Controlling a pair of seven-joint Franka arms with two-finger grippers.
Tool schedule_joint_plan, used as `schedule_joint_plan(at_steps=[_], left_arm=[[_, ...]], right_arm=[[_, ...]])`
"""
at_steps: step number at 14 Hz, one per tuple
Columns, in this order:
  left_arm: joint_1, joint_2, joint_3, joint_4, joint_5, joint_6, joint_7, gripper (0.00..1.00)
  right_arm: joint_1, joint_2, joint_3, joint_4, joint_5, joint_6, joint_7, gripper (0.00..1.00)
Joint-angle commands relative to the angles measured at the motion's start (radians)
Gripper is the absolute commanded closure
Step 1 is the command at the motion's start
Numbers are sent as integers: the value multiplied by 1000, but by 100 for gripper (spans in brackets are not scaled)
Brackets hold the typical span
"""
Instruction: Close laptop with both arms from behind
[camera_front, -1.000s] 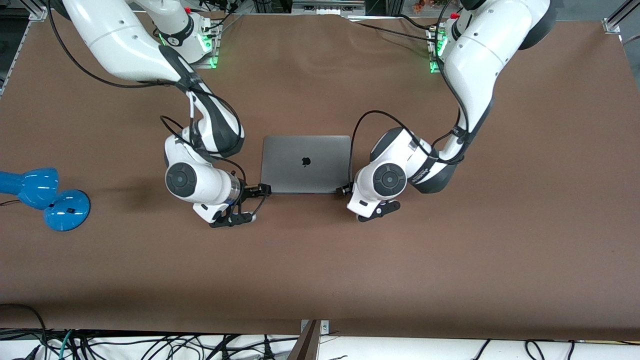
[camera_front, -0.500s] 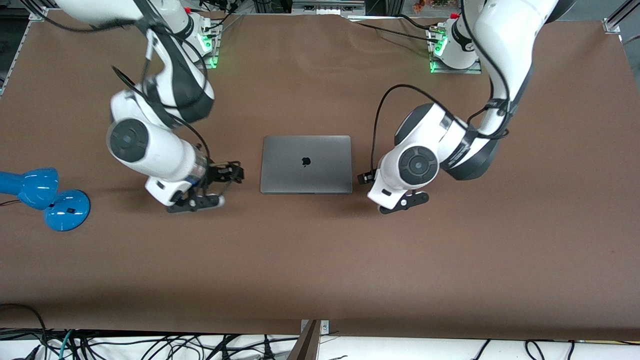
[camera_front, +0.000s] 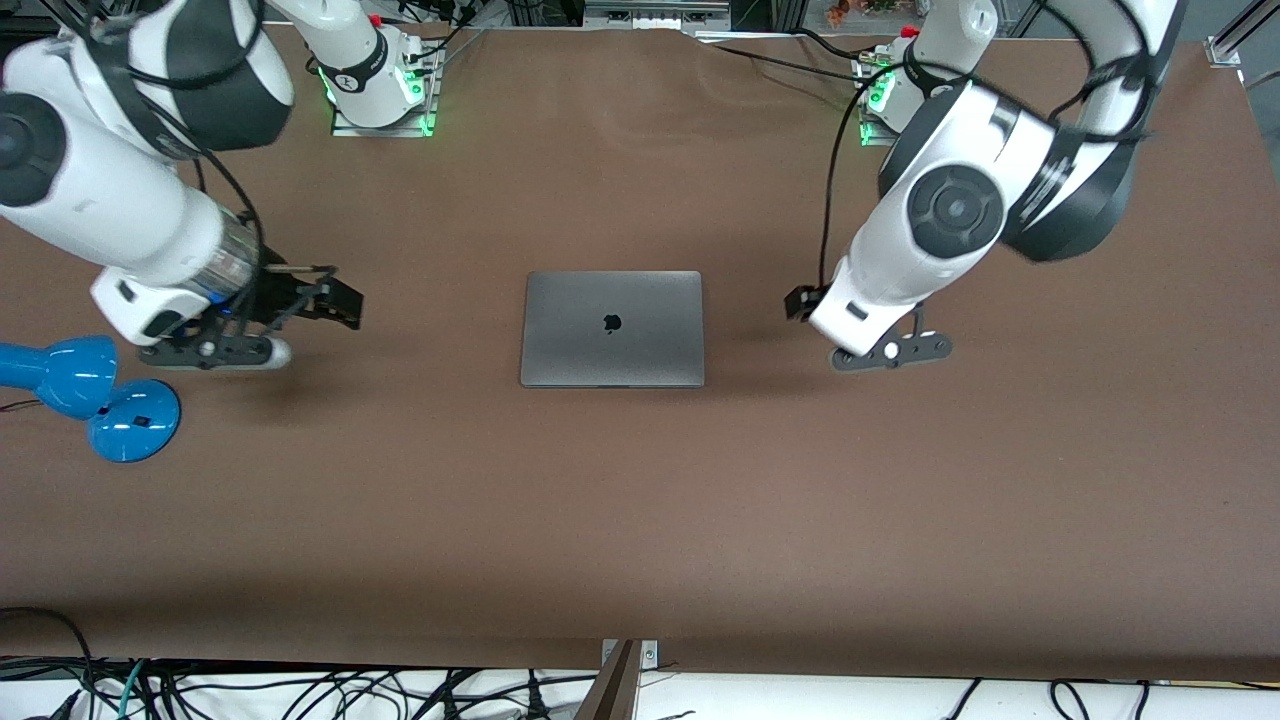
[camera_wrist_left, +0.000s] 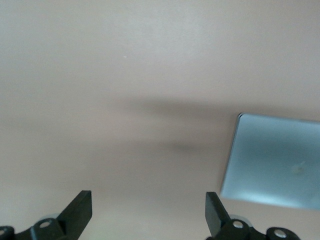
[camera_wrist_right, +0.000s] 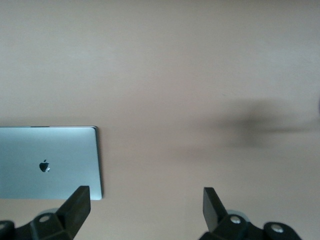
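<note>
My left gripper (camera_front: 803, 303) hangs in the air over bare brown table (camera_front: 640, 520), fingers spread wide with nothing between them; in the left wrist view the 2 black fingertips (camera_wrist_left: 80, 207) stand well apart at my gripper (camera_wrist_left: 147, 210), and only tabletop shows between them. Out from there, toward the right arm's end of the table, the laptop (camera_front: 612, 328) lies flat and shut, grey lid up, the black apple logo (camera_front: 612, 323) showing at its middle; a corner of it sits off to one side in my left wrist view (camera_wrist_left: 272, 160), clear of my fingers, touching nothing of mine. My right gripper (camera_front: 335, 302) is up over the table too, on the laptop's side toward the right arm's end, and it is just as open: 2 fingertips (camera_wrist_right: 80, 202) parted at my gripper (camera_wrist_right: 145, 205), empty tabletop between, and the laptop (camera_wrist_right: 47, 162) lying well apart from them with its logo plain to see. So the closed laptop rests between my 2 grippers, with a clear stretch of brown cloth on either side and neither gripper in contact with it. Farther out past my right gripper, at the right arm's end of the table, a blue lamp (camera_front: 90, 395) lies with its round base down on the cloth, near my right wrist but not touching. Both arm bases (camera_front: 375, 80) stand along the table's edge nearest the robots, green lights glowing at each.
</note>
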Motion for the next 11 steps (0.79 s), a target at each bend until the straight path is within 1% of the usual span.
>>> schedule_joint_plan(at_steps=[1,4,6,7,9,11], left_arm=[[76,-187,-6,-161,-35,7,137,0],[157,-335,-5,-259,-80,6,244,0],[202,-424,-3,-316,-113,-5,315,0],[205,-448,-3,-333,-115,-11,332,0],[222,-505,18,-387,-123,-13,413,0],[280,-527,30,-398,-178,-13,514,0]], right_arm=[[2,-59,-42,-23,-7,-57,-28,0],[2,-91,-82,-23,-7,-134,-66,0],[-1,-116,-109,-25,-7,-151,-109,0],[-11,-124,-116,-26,-7,-154,-132,0],[-48,-138,-116,-34,-4,-171,-149,0],[-74,-145,-116,-42,-4,-172,-152,0]])
